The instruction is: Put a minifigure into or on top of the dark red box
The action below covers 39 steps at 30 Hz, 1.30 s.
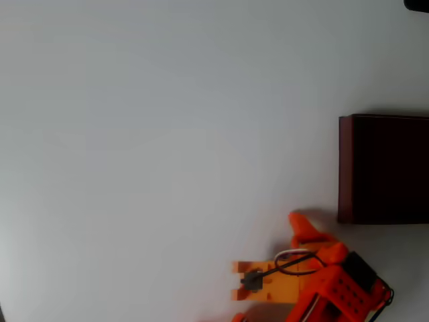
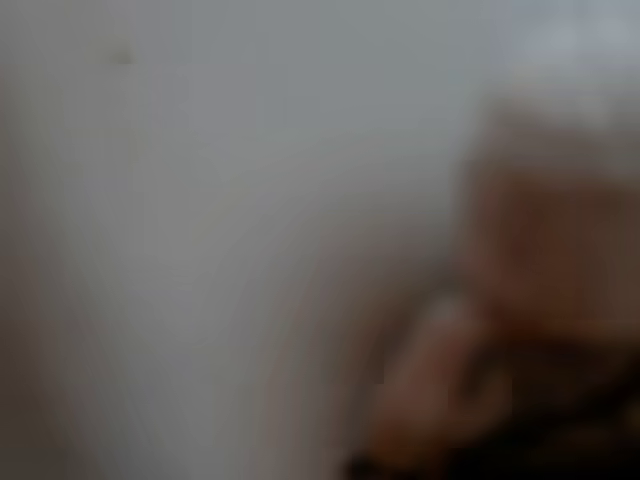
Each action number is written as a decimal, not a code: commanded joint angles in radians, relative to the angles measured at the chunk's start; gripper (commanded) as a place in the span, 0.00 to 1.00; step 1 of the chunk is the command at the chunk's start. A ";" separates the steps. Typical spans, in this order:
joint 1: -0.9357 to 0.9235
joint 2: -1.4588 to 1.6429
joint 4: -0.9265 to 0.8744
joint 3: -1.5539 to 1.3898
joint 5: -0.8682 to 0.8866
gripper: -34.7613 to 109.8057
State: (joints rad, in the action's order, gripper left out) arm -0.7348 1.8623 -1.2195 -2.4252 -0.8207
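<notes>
The dark red box (image 1: 384, 169) lies at the right edge of the overhead view, with thin red walls and a near-black inside; part of it runs out of frame. My orange gripper (image 1: 300, 227) reaches up from the bottom, and its tip sits just left of and below the box's near-left corner. How its jaws stand is unclear from above. The wrist view is heavily blurred, with a vague orange-brown fingers (image 2: 520, 330) shape at the right. The minifigure is out of view; it may be hidden by the gripper.
The arm's body (image 1: 315, 282), with a black cable, takes up the bottom right of the overhead view. The white table (image 1: 147, 147) spreads left and up from it. A small dark object (image 1: 417, 4) clips the top right corner.
</notes>
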 commanded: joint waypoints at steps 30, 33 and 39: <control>-0.032 -0.012 -0.074 -0.015 0.020 0.32; -0.034 -0.011 -0.083 -0.017 0.005 0.33; -0.032 -0.005 -0.098 -0.020 -0.006 0.33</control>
State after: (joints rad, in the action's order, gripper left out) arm -0.7578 1.8423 -1.2962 -2.4375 -0.7946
